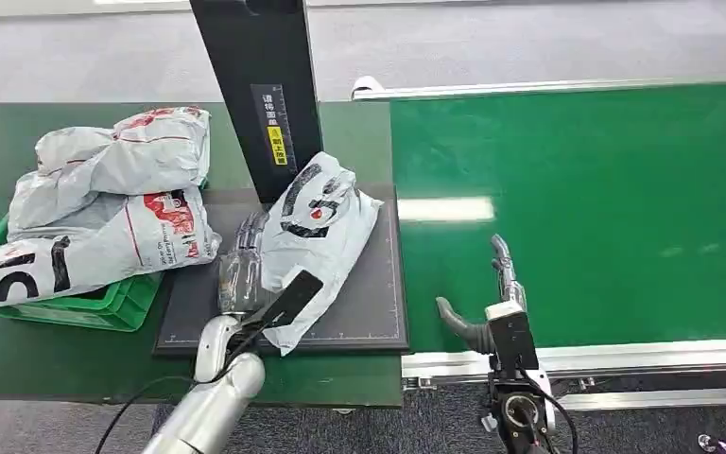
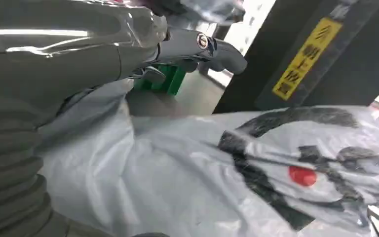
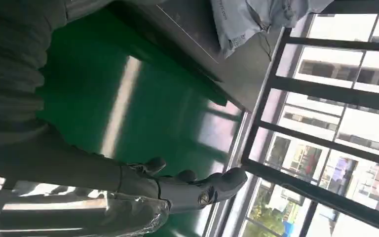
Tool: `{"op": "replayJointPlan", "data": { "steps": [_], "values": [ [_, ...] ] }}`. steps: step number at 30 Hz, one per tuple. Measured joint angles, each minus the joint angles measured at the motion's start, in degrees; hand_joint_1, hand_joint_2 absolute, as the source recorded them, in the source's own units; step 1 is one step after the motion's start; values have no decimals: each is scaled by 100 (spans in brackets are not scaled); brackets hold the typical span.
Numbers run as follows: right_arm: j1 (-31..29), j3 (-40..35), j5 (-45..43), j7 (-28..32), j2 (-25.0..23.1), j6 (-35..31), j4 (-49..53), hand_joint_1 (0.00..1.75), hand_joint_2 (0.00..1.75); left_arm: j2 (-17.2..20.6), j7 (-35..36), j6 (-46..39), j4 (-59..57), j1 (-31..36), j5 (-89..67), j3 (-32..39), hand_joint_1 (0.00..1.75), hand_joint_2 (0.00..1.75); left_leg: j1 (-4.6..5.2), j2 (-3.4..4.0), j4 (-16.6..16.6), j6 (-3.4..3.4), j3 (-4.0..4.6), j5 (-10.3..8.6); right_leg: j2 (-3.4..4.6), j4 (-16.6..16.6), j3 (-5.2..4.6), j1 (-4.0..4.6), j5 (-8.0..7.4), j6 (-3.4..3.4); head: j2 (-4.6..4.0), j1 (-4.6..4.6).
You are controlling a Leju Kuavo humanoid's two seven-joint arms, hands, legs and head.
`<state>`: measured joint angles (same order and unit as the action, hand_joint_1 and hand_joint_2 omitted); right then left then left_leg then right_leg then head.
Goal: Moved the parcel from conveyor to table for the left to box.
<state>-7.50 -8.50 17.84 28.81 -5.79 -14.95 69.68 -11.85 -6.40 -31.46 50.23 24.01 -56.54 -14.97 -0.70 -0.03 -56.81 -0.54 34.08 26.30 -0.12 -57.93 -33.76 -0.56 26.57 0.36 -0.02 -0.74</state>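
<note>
Left arm (image 1: 210, 402): polished silver shell, black cable alongside. Left hand (image 1: 238, 270): translucent grey fingers. Right hand (image 1: 492, 303): dark thumb, silver-grey fingers, black wrist camera block (image 1: 510, 340), grey ribbed cover (image 3: 10, 74).

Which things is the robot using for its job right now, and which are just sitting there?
For the job:
parcel on the dark mat
left hand, beside the parcel
right hand, over the conveyor
green box

Just sitting there:
other parcels piled in the box
black post with a yellow label
</note>
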Motion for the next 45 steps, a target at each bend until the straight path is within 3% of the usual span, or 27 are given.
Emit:
{"op": "replayJointPlan", "data": {
  "steps": [7,8,9,21,28,33,38,45],
  "values": [
    [266,136,-9,-103,-105,81,146,0,175,-79,586,915,-733,363,-368,-235,5,175,0,1,2,0,0,2,1,0,2,1,1,-1,0,2],
    [276,168,-28,-103,-120,81,146,0,175,-85,636,1116,-840,426,-455,-269,166,175,0,1,2,0,-2,2,-1,0,7,1,2,0,0,2],
    [282,197,-37,-103,-140,81,146,0,175,-92,671,1209,-927,483,-512,-306,175,175,0,0,3,0,-9,2,-2,0,15,1,3,-1,0,0],
    [489,452,-431,-103,-208,33,254,0,175,-116,466,1592,-1211,570,-389,-357,175,175,1,-3,4,5,-76,8,-7,2,89,-1,5,1,0,2],
    [678,457,-420,-103,-243,-90,485,0,175,-103,649,1183,-1036,402,-628,-370,175,175,1,-1,5,5,-82,9,-5,1,91,-1,6,1,0,0],
    [769,457,-463,-146,-243,-120,651,0,175,-33,-590,-255,-476,-169,-164,-296,175,175,0,4,5,4,-59,10,1,1,61,0,6,1,0,2],
    [791,455,-678,2,-227,-125,673,0,175,-258,-3311,-653,1412,-1218,-101,501,175,175,1,16,4,3,-19,11,14,0,18,0,6,2,0,-4],
    [777,455,-1160,284,-166,-282,575,0,175,-299,-3377,-653,4921,-1692,-709,1123,175,175,-3,14,5,2,-6,16,13,0,7,4,8,1,0,2]
  ]
}}
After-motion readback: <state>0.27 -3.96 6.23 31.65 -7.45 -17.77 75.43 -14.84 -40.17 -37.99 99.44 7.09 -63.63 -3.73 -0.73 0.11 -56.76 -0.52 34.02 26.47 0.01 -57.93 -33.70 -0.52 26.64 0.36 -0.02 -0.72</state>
